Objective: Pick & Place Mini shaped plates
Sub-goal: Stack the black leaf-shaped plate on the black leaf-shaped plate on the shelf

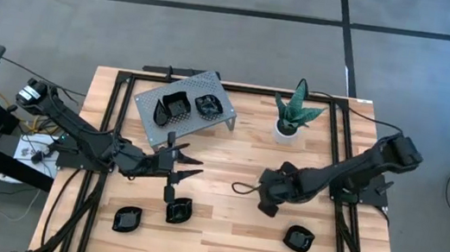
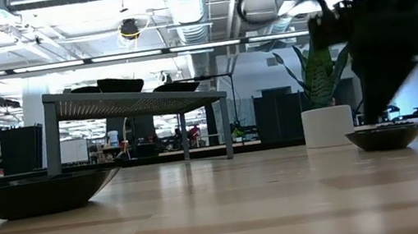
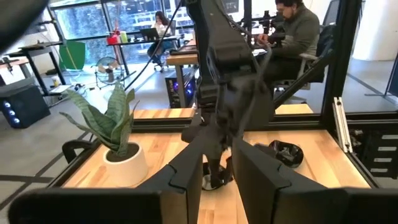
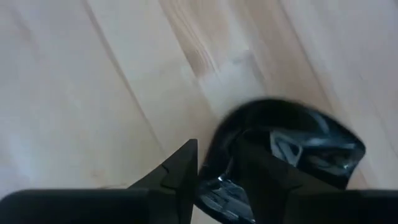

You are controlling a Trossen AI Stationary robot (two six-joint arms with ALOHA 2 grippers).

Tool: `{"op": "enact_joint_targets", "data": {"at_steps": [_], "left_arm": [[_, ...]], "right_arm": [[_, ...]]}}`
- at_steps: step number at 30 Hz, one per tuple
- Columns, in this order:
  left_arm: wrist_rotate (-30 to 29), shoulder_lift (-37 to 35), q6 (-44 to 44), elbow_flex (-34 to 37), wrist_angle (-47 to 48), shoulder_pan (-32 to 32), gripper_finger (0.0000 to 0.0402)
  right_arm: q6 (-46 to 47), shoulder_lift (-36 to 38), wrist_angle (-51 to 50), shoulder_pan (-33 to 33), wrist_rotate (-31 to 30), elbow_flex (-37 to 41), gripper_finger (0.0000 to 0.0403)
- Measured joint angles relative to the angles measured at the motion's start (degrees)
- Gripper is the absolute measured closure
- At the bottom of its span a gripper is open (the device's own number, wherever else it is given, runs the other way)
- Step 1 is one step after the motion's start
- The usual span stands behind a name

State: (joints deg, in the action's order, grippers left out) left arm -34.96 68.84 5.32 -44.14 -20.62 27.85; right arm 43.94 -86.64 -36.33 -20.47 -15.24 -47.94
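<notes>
We see a grey concrete floor [image 1: 219, 38] crossed by dark lines around the wooden table [image 1: 219, 238]. Beyond it we look into an open office: ceiling ducts [image 2: 184, 4] and strip lights overhead, desks, a green panel [image 3: 73, 55], and a seated person [image 3: 292, 37].
</notes>
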Motion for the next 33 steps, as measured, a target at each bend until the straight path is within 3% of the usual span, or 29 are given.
{"op": "enact_joint_targets", "data": {"at_steps": [7, 14, 17, 22, 27, 33], "left_arm": [[0.02, 0.00, -0.01, 0.00, 0.00, 0.00, 0.0312], [0.02, 0.00, -0.02, 0.00, 0.00, 0.00, 0.0312], [0.02, 0.00, -0.02, 0.00, 0.00, 0.00, 0.0312], [0.02, 0.00, -0.02, -0.02, 0.00, 0.00, 0.0312], [0.04, 0.00, -0.04, -0.02, 0.00, 0.00, 0.0312], [0.04, 0.00, -0.04, -0.02, 0.01, 0.00, 0.0312]], "right_arm": [[1.25, -6.10, -0.39, 1.23, 1.42, -0.20, 0.0291], [-2.17, -7.40, -1.32, 1.92, 0.22, -0.27, 0.0294], [-3.59, -7.29, -1.56, 2.25, 0.18, -0.28, 0.0316], [-7.69, -6.74, -2.80, 2.24, -0.13, -0.63, 0.0388], [-9.38, -6.50, -10.55, 1.35, 0.27, -6.76, 0.0383], [-17.87, -6.35, -15.34, -0.20, 0.37, -17.64, 0.0399]]}}
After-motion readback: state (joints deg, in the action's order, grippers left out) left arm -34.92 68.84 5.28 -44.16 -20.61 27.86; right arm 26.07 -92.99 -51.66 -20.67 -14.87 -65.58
